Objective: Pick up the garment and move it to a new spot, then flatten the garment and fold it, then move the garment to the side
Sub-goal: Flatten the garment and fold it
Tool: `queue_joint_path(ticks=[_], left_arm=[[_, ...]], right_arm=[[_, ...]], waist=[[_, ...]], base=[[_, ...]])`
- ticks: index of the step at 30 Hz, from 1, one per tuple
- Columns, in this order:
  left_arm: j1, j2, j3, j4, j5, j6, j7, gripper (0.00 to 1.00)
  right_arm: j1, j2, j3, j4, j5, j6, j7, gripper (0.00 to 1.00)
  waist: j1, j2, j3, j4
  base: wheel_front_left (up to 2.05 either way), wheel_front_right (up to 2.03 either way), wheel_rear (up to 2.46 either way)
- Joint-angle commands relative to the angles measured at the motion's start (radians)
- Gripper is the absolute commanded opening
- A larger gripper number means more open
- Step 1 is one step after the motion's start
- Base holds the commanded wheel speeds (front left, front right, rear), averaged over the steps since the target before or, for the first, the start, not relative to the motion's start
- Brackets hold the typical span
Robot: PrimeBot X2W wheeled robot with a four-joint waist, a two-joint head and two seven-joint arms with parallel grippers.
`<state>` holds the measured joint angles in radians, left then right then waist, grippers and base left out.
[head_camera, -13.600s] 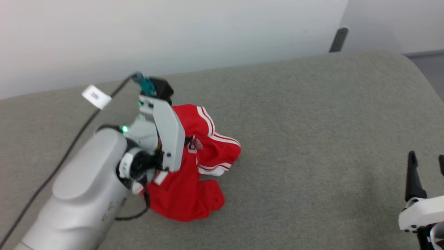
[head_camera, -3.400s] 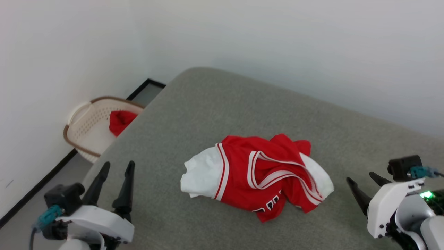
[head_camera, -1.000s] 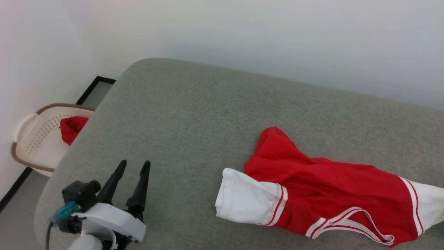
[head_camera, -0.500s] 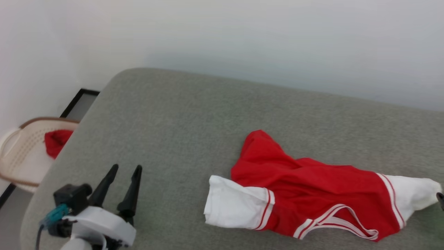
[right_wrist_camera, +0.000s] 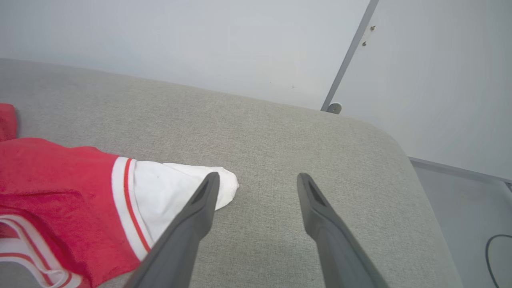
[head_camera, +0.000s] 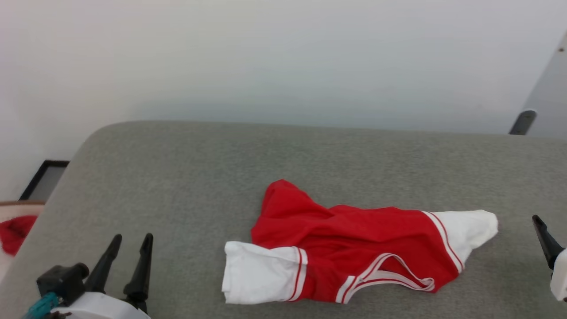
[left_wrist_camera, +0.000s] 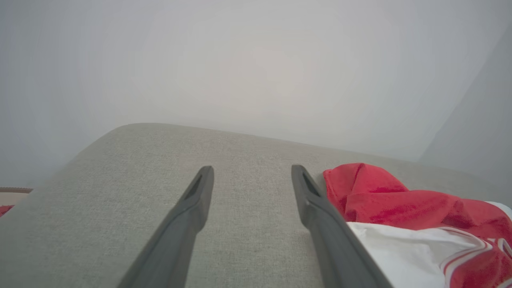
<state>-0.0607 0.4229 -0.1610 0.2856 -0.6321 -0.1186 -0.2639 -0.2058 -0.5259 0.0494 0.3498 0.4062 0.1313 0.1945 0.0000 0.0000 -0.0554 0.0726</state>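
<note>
Garment [head_camera: 354, 235] rumpled on grey surface [head_camera: 177, 177]

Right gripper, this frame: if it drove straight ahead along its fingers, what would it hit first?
Probably the bare grey cushion: the right gripper, jaws open, tilts down at it. The garment lies aside, its white sleeve tip by one finger. Depth is uncertain.

Pale wall [head_camera: 266, 57] behind a grey fabric surface [head_camera: 186, 164], perhaps a couch; grey floor [right_wrist_camera: 468, 208].
</note>
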Motion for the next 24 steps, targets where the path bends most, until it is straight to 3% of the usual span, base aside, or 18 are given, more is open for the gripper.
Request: queue_joint_path(ticks=[1, 6, 11, 24], left_arm=[[0.015, 0.003, 0.001, -0.008, 0.003, 0.0, 0.001, 1.0], [0.032, 0.026, -0.036, -0.041, -0.006, -0.007, 0.014, 1.0], [0.02, 0.084, -0.129, -0.1, -0.033, -0.012, 0.081, 1.0], [-0.202, 0.422, -0.493, -0.318, -0.406, -0.012, 0.415, 1.0]], right_arm=[[0.026, 0.011, -0.018, -0.018, -0.013, -0.001, -0.017, 1.0], [0.104, 0.074, -0.093, -0.106, -0.049, -0.001, -0.07, 1.0], [0.176, 0.148, -0.16, -0.196, -0.087, -0.001, -0.074, 1.0], [0.222, 0.246, -0.19, -0.328, -0.115, -0.001, -0.039, 1.0]], waist=[[0.0, 0.0, -0.018, -0.039], [0.0, 0.0, -0.012, -0.067], [0.0, 0.0, -0.003, -0.09], [0.0, 0.0, 0.036, -0.159]], base=[[0.0, 0.0, 0.0], [0.0, 0.0, 0.0], [0.0, 0.0, 0.0], [0.0, 0.0, 0.0]])
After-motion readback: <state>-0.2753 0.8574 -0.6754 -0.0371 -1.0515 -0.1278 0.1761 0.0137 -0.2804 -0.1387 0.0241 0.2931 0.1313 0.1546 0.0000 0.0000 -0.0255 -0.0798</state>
